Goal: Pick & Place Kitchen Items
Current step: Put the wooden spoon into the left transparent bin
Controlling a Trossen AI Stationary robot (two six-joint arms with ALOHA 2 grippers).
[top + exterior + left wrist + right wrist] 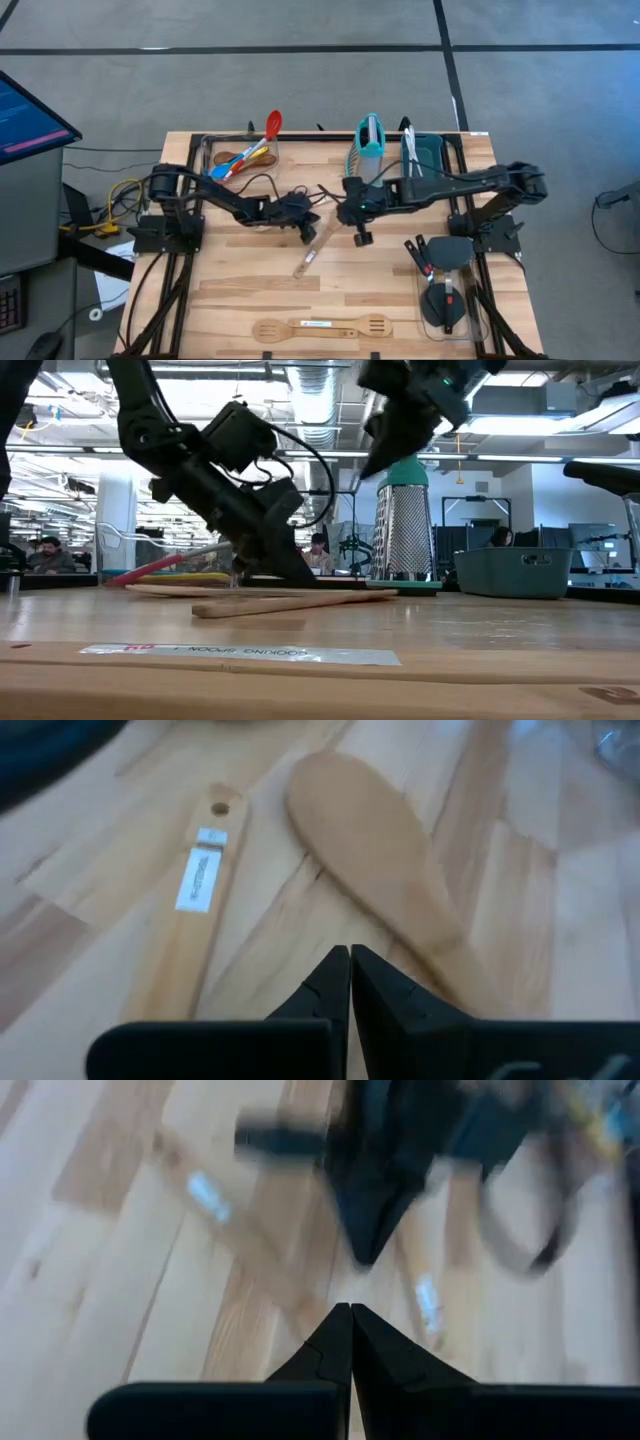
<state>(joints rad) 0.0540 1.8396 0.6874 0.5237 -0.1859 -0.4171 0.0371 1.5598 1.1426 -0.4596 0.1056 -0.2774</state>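
Two wooden utensils lie flat mid-table: a wooden spoon (372, 855) and a labelled wooden handle (200, 890), the latter also seen from above (312, 250). My left gripper (350, 958) is shut and low over the table (240, 572), its tips beside the spoon's neck. My right gripper (350, 1315) is shut with nothing in it. It is raised above the table (378, 455), facing the left one (340, 208). A wooden spoon and a slotted spatula (322, 327) lie by the near edge. A teal grater (370, 140) stands upright at the back. My left gripper's shut fingertips (335, 970) slant down from the table's left, right beside the wooden spoon's neck (440, 935). I cannot tell whether they touch it. The spoon lies flat on the table.
A clear container (240, 152) at the back left holds red, blue and yellow spoons. A teal bin (428, 150) sits at the back right beside the grater. A clear container (447, 292) at the near right holds black spatulas. People sit in the room beyond the table.
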